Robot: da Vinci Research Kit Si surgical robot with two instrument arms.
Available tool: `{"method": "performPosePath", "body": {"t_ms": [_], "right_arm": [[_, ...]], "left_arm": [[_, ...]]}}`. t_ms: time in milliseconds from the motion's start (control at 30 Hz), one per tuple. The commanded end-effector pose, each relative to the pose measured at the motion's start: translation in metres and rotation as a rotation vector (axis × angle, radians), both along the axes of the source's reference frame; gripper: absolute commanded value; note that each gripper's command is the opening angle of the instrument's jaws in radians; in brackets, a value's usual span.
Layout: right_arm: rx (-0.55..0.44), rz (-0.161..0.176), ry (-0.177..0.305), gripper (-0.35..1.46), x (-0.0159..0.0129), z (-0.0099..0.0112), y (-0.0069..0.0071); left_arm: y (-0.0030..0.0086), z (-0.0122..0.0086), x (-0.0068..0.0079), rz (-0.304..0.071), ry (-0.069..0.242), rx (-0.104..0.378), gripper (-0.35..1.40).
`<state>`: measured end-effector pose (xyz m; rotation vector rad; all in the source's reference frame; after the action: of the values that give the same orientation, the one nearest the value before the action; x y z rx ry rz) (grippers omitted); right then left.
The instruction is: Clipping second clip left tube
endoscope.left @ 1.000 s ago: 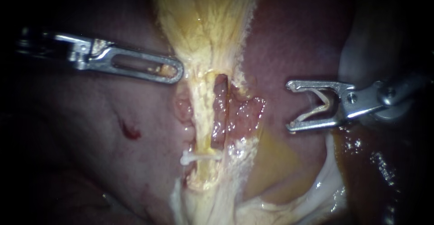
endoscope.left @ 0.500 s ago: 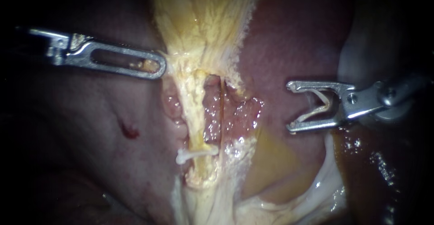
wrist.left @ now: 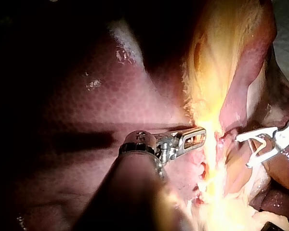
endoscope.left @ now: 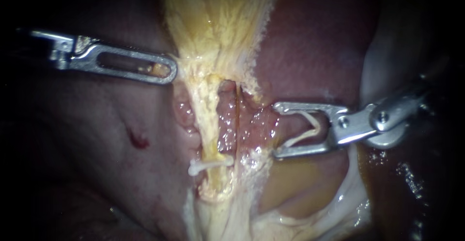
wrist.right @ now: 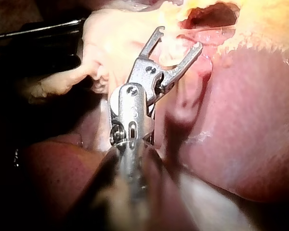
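The left instrument (endoscope.left: 163,70) has its end effector pressed together on the edge of the fatty tissue (endoscope.left: 218,37) and draws it sideways, apparently to keep the dissected window stretched so the tubes stand apart. The left tube (endoscope.left: 208,120), pale and stringy, runs down the left side of that window and carries a set clip (endoscope.left: 210,165) across its lower end. A thinner, darker right tube (endoscope.left: 237,117) lies just beside it. The right instrument (endoscope.left: 276,130) comes in from the other side with its end effector spread wide, and a new clip (endoscope.left: 306,127) sits open between the jaws, one leg against each. Its tips are near the window's edge, apart from the left tube, with the right tube in between. I judge this to be the approach: the new clip does not yet straddle the left tube above the set clip. The risk is catching the right tube as well.
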<state>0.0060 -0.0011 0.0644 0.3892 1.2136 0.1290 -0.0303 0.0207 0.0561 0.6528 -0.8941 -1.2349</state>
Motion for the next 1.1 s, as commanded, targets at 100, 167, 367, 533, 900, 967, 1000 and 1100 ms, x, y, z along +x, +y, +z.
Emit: {"method": "performPosePath", "body": {"t_ms": [100,167,367,533,900,967,1000,1100], "right_arm": [[0.018,-0.003,0.009,0.5,0.0018,0.0008,-0.0011],[0.032,-0.004,0.012,0.5,0.0028,0.0013,-0.0017],[0.063,-0.007,0.019,0.5,0.0055,0.003,-0.0032],[0.085,-0.007,0.021,0.5,0.0069,0.0048,-0.0041],[0.132,0.003,0.015,0.5,0.0071,0.0082,-0.0037],[0.143,0.006,0.013,0.5,0.0069,0.0087,-0.0035],[0.148,0.007,0.012,0.5,0.0069,0.0088,-0.0034],[0.161,0.006,0.014,0.5,0.0068,0.0091,-0.0033]], "left_arm": [[0.0,-0.0001,0.0,0.0,0.001,0.0,-0.35],[-0.0001,-0.0001,0.0,-0.001,0.001,0.0,-0.35],[-0.0001,-0.0002,-0.0001,-0.001,0.001,0.0,-0.35],[-0.0001,-0.0002,-0.0001,-0.001,0.001,0.0,-0.35],[-0.0001,-0.0002,-0.0002,-0.002,0.001,0.0,-0.35],[-0.0001,-0.0003,-0.0002,-0.002,0.001,0.0,-0.35],[-0.0002,-0.0003,-0.0002,-0.002,0.001,0.0,-0.35],[-0.0002,-0.0003,-0.0002,-0.005,0.002,0.005,-0.35]]}}
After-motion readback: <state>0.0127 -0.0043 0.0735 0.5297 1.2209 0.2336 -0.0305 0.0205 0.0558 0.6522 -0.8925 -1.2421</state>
